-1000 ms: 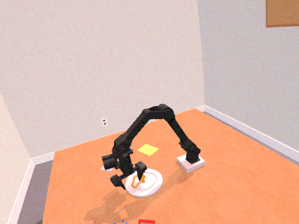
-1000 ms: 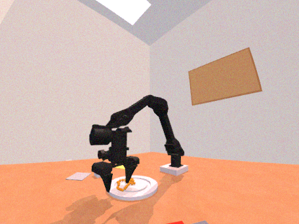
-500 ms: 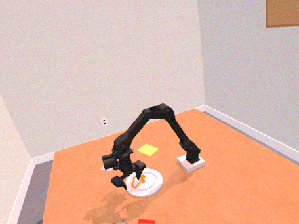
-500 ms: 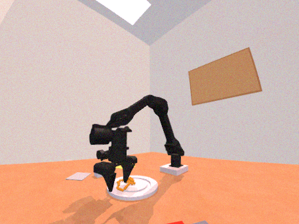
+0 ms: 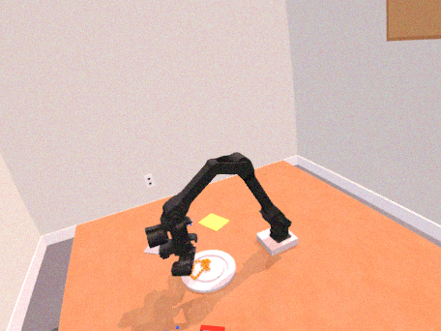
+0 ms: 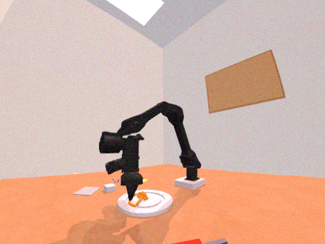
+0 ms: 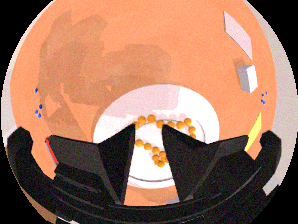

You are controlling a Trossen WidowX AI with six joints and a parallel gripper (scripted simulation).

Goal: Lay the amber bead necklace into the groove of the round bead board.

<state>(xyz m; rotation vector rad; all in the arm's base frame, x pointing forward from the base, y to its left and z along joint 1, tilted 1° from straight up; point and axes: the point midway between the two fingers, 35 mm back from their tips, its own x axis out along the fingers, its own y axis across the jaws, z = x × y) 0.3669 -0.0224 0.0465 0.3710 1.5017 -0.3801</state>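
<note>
The amber bead necklace (image 5: 205, 264) (image 6: 142, 195) (image 7: 151, 119) is a strand of round orange beads, lying on the round bead board. It forms an uneven, elongated loop; a group of beads is bunched together, the remainder strung out in a line. The strand does not follow the full circle of the groove. Part of it is hidden behind the fingers.

The round bead board (image 5: 223, 280) (image 6: 162, 207) (image 7: 112, 112) is a white disc with a raised edge and a thin circular groove. It lies flat on the worktop.
</note>
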